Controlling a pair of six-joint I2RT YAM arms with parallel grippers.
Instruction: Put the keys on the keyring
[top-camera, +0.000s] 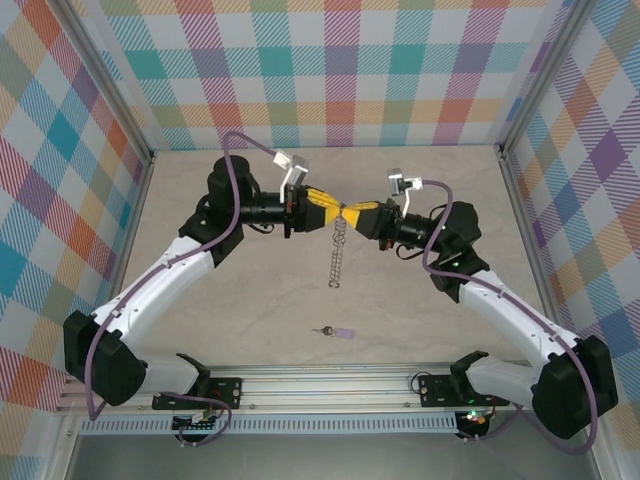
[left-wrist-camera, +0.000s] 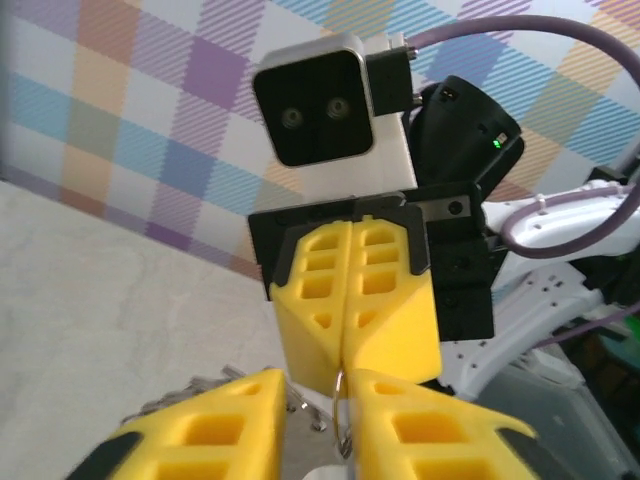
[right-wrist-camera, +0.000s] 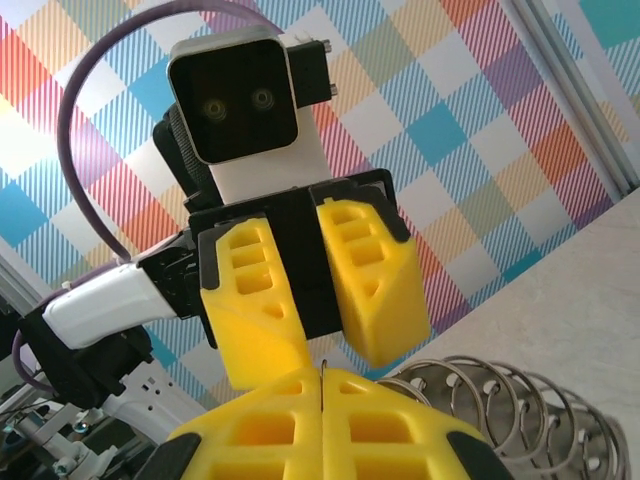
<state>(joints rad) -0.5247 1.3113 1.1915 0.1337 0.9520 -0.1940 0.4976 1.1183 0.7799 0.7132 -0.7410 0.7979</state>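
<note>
The keyring (top-camera: 337, 255) hangs as a silvery chain of wire loops above the table's middle. My right gripper (top-camera: 351, 213) is shut on its thin top wire (right-wrist-camera: 322, 372), and the loops (right-wrist-camera: 520, 410) bunch to the lower right in the right wrist view. My left gripper (top-camera: 337, 209) faces it tip to tip and stands open; in the left wrist view the ring wire (left-wrist-camera: 343, 412) runs down the gap beside one of its fingers (left-wrist-camera: 440, 430). The keys (top-camera: 335, 331), a tiny dark key with a lilac tag, lie on the table near the front, apart from both grippers.
Checked fabric walls (top-camera: 330, 70) close in the beige table (top-camera: 250, 300) on three sides. An aluminium rail (top-camera: 330, 385) with the arm bases runs along the front edge.
</note>
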